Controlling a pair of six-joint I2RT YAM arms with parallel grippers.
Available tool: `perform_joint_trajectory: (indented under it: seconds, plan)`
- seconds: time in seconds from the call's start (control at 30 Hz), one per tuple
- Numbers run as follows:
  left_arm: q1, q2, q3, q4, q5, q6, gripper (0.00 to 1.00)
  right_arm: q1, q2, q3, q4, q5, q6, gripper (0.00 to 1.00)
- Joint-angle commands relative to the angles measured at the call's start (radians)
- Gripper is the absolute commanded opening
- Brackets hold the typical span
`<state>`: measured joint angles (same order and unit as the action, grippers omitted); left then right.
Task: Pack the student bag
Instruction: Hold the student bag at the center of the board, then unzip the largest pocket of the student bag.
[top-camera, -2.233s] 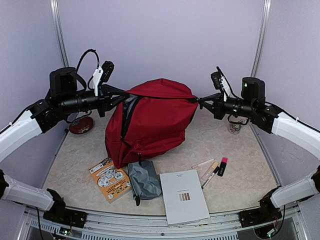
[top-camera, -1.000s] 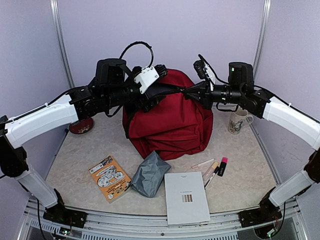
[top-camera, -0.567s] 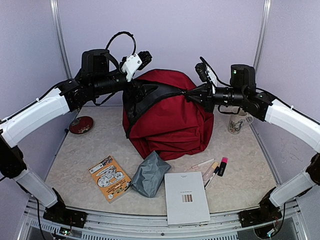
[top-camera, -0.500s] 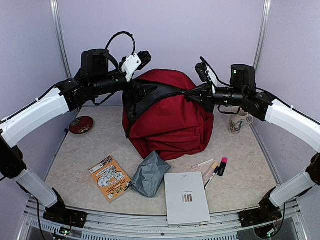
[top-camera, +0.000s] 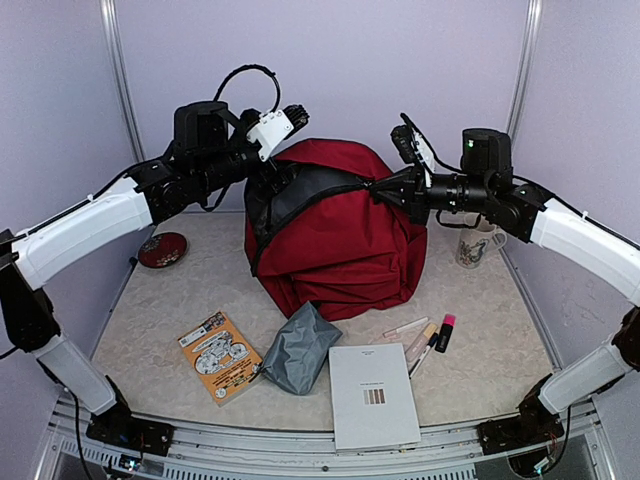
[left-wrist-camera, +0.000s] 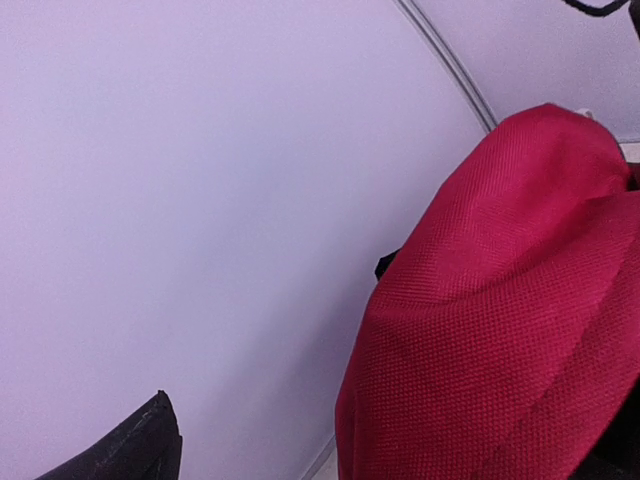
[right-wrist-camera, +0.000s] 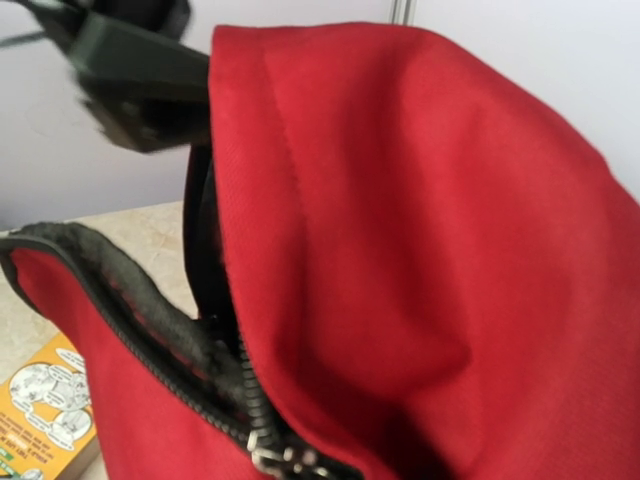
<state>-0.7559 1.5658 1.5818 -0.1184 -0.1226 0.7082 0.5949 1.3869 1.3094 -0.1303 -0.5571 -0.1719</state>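
The student bag (top-camera: 340, 240), dark red with black zipper edging, stands upright at the table's middle back. My right gripper (top-camera: 383, 190) is shut on the bag's upper right rim and holds the opening up. In the right wrist view the bag (right-wrist-camera: 420, 220) fills the frame, with its zipper (right-wrist-camera: 262, 452) at the bottom; a dark gripper finger shows at the top left. My left gripper (top-camera: 290, 118) hovers open above the bag's top left, holding nothing. The left wrist view shows the bag (left-wrist-camera: 500, 330) against the wall and one fingertip (left-wrist-camera: 140, 452) at the lower left.
In front of the bag lie an orange booklet (top-camera: 220, 357), a grey-blue pouch (top-camera: 297, 348), a white notebook (top-camera: 372, 393) and several pens with a pink highlighter (top-camera: 445, 332). A mug (top-camera: 478, 242) stands at the right, a dark red disc (top-camera: 162, 250) at the left.
The left gripper has drawn back off the bag's top to the left and hangs open there, now edging right again. The right gripper has moved a little left and up, and the bag has shifted right.
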Motion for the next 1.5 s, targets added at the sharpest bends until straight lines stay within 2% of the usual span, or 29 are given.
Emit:
perform_joint_trajectory:
  seconds: [0.0,0.07,0.1,0.17,0.2,0.23,0.33,0.47,0.73,0.97,1.13,1.3,1.47]
  plan:
    - [-0.007,0.059,0.016,0.068,-0.065,0.066,0.94,0.010,-0.032,-0.012,0.013,-0.022,-0.004,0.00]
    - [-0.014,0.069,0.022,0.038,-0.028,0.066,0.78,0.009,-0.037,-0.015,0.008,-0.023,-0.003,0.00]
    - [-0.018,0.073,0.025,0.022,-0.013,0.066,0.63,0.009,-0.040,-0.017,0.006,-0.018,0.000,0.00]
    - [-0.020,0.073,0.027,0.012,0.003,0.044,0.19,0.008,-0.046,-0.019,-0.003,0.014,0.003,0.00]
    - [-0.018,0.069,0.029,0.017,0.005,0.026,0.02,0.007,-0.048,-0.018,-0.013,0.038,0.006,0.00]
    - [-0.013,0.062,0.029,0.023,0.006,0.002,0.00,0.002,-0.048,-0.015,-0.027,0.063,0.012,0.00]
    - [0.004,0.031,0.028,0.043,-0.001,-0.055,0.00,-0.038,-0.048,-0.018,-0.068,0.114,0.058,0.00]
    - [0.022,-0.023,0.014,0.084,-0.048,-0.098,0.00,-0.138,-0.085,-0.106,-0.062,0.124,0.129,0.00]
    - [0.098,-0.107,0.040,0.103,0.058,-0.228,0.00,-0.312,-0.154,-0.355,0.033,0.054,0.208,0.00]
    - [0.126,-0.106,0.104,0.079,0.130,-0.316,0.00,-0.352,-0.069,-0.430,0.107,-0.004,0.270,0.00]
    - [0.142,-0.118,0.119,0.064,0.103,-0.314,0.00,-0.410,0.010,-0.469,0.138,-0.023,0.300,0.00]
    - [0.153,-0.131,0.112,0.055,0.108,-0.309,0.00,-0.421,0.012,-0.454,0.122,-0.014,0.289,0.00]
    - [0.151,-0.111,0.106,0.061,0.128,-0.342,0.00,-0.421,-0.018,-0.425,0.129,-0.074,0.289,0.00]
